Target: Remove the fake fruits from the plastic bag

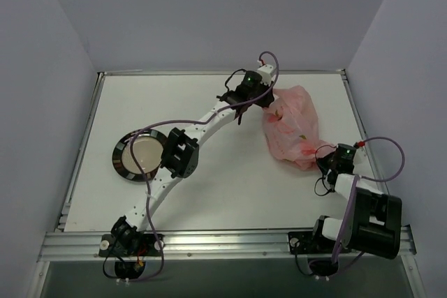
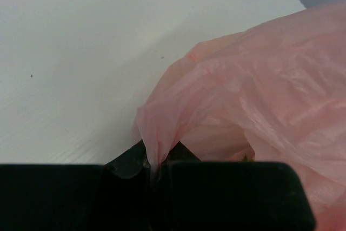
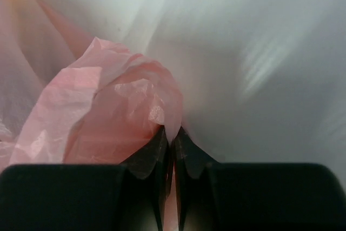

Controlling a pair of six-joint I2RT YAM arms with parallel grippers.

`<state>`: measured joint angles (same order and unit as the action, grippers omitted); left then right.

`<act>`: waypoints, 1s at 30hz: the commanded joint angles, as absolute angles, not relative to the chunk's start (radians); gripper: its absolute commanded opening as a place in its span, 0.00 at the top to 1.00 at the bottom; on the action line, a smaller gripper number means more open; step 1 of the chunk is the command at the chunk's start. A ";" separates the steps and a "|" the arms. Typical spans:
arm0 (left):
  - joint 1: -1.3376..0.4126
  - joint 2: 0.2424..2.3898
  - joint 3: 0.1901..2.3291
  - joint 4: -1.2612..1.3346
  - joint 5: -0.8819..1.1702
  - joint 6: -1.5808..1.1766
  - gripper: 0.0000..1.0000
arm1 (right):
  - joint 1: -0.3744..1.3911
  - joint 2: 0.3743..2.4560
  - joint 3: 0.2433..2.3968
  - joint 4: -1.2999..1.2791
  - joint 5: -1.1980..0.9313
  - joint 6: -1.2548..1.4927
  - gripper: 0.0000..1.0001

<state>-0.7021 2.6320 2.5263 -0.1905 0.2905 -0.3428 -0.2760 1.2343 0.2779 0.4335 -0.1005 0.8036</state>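
Bags: one plastic bag (image 1: 292, 130), pink and translucent, lay crumpled on the right half of the counter (image 1: 223, 186).
Fruits: the fake fruits (image 1: 279, 115) were inside the bag. They showed only as darker red and yellowish spots through the film, so their number could not be counted.
Plates: one round plate (image 1: 120, 162) with a dark rim lay on the left side of the counter, well apart from the bag.
Arms: two.
Left arm (image 1: 209, 120): it stretched diagonally across the counter, passed over the right edge of the plate, and reached the far-left end of the bag.
Left gripper (image 2: 154, 160): its fingers were pressed together on a fold of the bag's film, which rose up from between them.
Right arm (image 1: 363, 207): it was folded short near its base, with the wrist at the near-right end of the bag.
Right gripper (image 3: 172, 139): it was clamped on a pinch of the bag's film, the fingertips almost meeting.
Counter: white and flat, with a metal rail (image 1: 223, 242) along the near edge.
Room: plain pale grey walls (image 1: 223, 12) stood on three sides of the counter.
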 commanded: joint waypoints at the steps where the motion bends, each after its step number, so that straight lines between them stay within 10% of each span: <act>1: -0.678 2.674 2.683 -0.206 0.281 -0.354 0.98 | -0.268 1.305 0.299 0.480 -0.114 0.810 0.94; 5: -0.681 2.606 2.557 -0.088 0.278 -0.371 0.93 | -0.238 1.257 0.357 0.390 -0.103 0.787 0.73; 10: -0.683 2.447 2.373 0.044 0.290 -0.409 0.43 | -0.222 0.962 0.432 0.174 -0.019 0.723 0.18; 17: -0.707 2.147 2.116 0.112 0.252 -0.397 0.13 | -0.204 0.657 0.633 -0.055 0.095 0.644 0.09; 30: -0.713 1.842 1.783 0.075 0.193 -0.411 0.05 | -0.170 0.644 0.966 -0.132 -0.081 0.581 0.11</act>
